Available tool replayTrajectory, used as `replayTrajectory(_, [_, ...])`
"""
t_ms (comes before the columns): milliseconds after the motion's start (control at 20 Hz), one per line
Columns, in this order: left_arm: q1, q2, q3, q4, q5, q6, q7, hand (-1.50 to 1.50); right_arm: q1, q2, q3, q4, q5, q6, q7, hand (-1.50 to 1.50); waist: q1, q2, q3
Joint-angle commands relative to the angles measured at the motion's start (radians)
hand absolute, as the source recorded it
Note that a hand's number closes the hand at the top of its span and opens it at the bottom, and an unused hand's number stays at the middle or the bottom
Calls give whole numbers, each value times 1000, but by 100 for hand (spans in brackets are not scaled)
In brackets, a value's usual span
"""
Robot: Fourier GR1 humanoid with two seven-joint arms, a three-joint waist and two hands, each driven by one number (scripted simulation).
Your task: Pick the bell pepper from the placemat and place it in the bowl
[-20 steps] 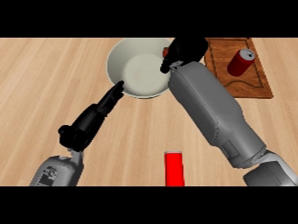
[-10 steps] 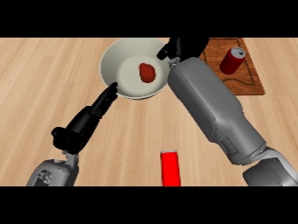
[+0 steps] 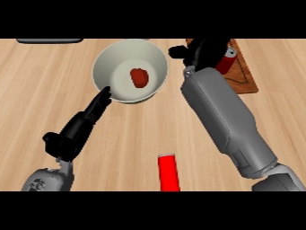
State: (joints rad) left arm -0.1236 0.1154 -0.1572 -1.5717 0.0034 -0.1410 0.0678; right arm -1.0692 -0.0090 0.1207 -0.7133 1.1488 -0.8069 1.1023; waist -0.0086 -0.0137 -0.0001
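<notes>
Light wooden tabletop (image 3: pixel 36 90) carries a white bowl (image 3: pixel 119 56), a brown placemat (image 3: pixel 243 78) at the far right, and a red bar (image 3: pixel 169 173) at the near edge

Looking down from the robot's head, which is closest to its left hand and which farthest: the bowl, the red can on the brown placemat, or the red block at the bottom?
Measured from the left hand:
1. Bowl: its near rim sits right at the hand's fingertips, up and slightly right.
2. Red block: lower right, near the view's bottom edge.
3. Red can: far right on the placemat, partly behind the right hand.
</notes>
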Motion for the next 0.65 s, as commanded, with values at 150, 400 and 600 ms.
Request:
replayTrajectory(150, [30,9,33,-2,3,23,22,0,239,9,-11,-251,89,-164,144,-150,-65,-20,0])
replayTrajectory(400, [43,14,33,-38,10,13,13,0,493,9,75,-507,108,-155,127,-150,-61,-20,0])
replayTrajectory(600, [69,15,47,-15,21,6,-21,0,716,9,134,-778,85,-103,74,-150,-67,-13,-1])
